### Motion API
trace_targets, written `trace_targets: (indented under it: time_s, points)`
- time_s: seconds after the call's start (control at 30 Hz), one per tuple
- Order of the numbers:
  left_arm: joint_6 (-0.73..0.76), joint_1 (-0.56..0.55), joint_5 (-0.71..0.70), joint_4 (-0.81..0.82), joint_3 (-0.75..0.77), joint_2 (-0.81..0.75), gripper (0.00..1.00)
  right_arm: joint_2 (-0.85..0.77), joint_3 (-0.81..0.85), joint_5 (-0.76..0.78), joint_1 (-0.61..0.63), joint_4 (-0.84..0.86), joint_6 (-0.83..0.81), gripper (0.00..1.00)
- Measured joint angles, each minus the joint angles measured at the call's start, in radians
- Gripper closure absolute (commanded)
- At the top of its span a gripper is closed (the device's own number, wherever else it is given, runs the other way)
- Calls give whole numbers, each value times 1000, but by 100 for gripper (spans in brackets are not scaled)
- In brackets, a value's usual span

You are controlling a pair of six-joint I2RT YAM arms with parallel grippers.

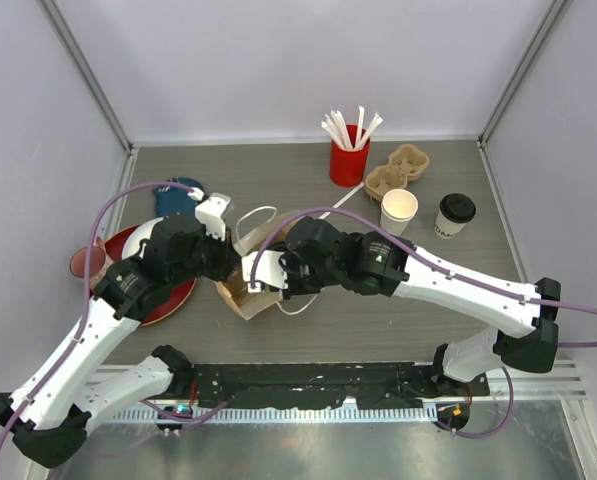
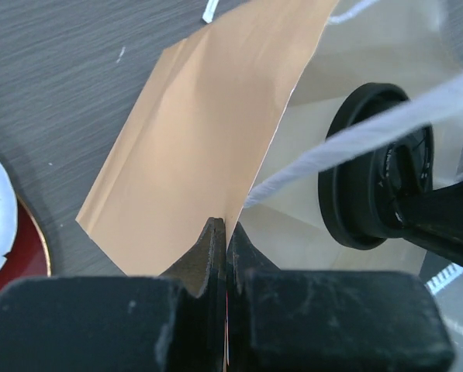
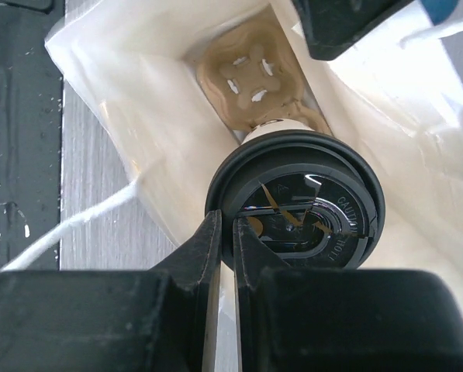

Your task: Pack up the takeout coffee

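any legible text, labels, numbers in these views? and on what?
"CAUTION": raised letters on the black lid pinched by the right gripper inside the bag; the letters after it are too blurred to read.
Dark mark on the side of the second lidded cup, top view: too small to read.
Left wrist view: none.

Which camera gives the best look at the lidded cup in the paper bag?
The right wrist view: the lidded cup fills it, its black lid seen from above, the right tool pinching its rim. The left wrist view shows only the lid's edge; the top view hides it under the arms.
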Motion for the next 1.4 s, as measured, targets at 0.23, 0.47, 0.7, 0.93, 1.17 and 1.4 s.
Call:
trace_targets:
  time_s: [0.23,0.47,0.7,0.93,1.17,1.4]
  points:
    - [-38,15,112,-11,6,-3,100,8,40,-76,2,-107,18,99]
    - [-40,15,158,-24,8,16,100,8,60,-84,6,-110,21,99]
    - [4,15,177,-34,8,26,100,23,-19,-65,-15,-134,13,99]
    - [39,15,185,-38,8,33,100,73,-10,-46,-37,-179,14,99]
    - [42,15,172,-37,8,34,100,142,31,-67,-97,-206,14,99]
    - [43,15,173,-37,8,35,100,200,110,-98,-159,-237,3,99]
